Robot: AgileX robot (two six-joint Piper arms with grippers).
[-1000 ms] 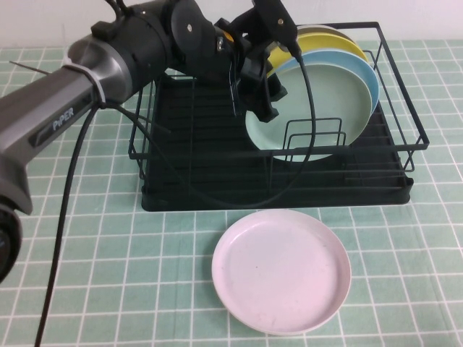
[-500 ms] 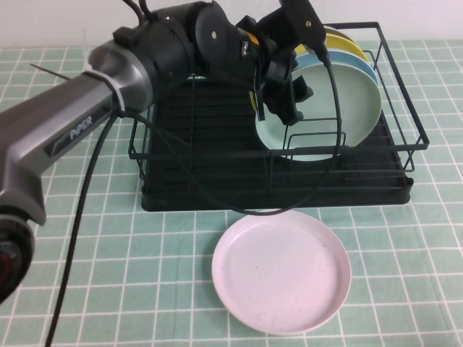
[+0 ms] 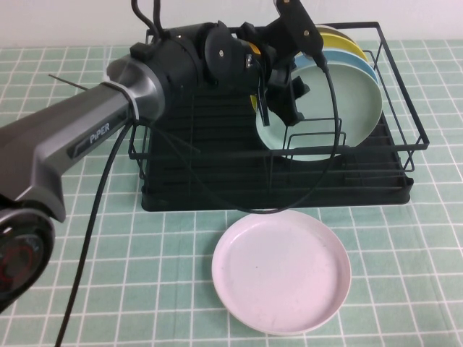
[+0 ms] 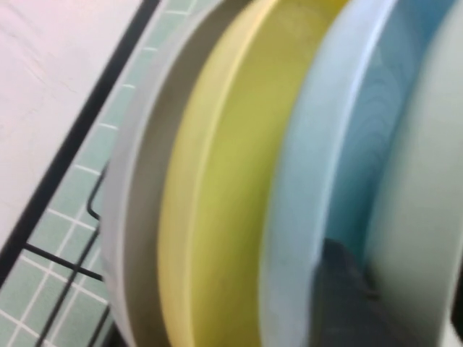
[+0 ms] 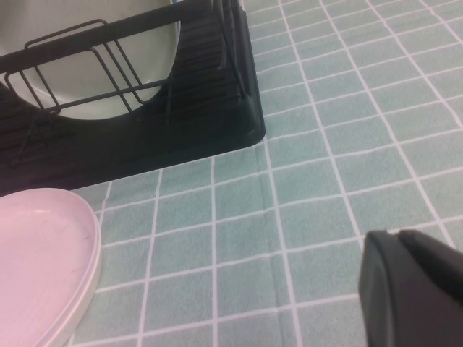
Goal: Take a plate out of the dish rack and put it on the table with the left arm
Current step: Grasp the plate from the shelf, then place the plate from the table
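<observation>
Left gripper [image 3: 278,90] sits at the 9 o'clock rim of the round mint-green plate [image 3: 325,108] — frontmost of 4 standing on edge in the black wire dish rack [image 3: 391,155]. Can't tell its grip. Right gripper [image 5: 416,293] is parked over the green tiled table [image 5: 325,173], grip unclear.

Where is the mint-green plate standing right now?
In the high view, the mint-green plate stands upright at the front of the stack in the dish rack, right half, before the blue plate, left gripper at its rim.
</observation>
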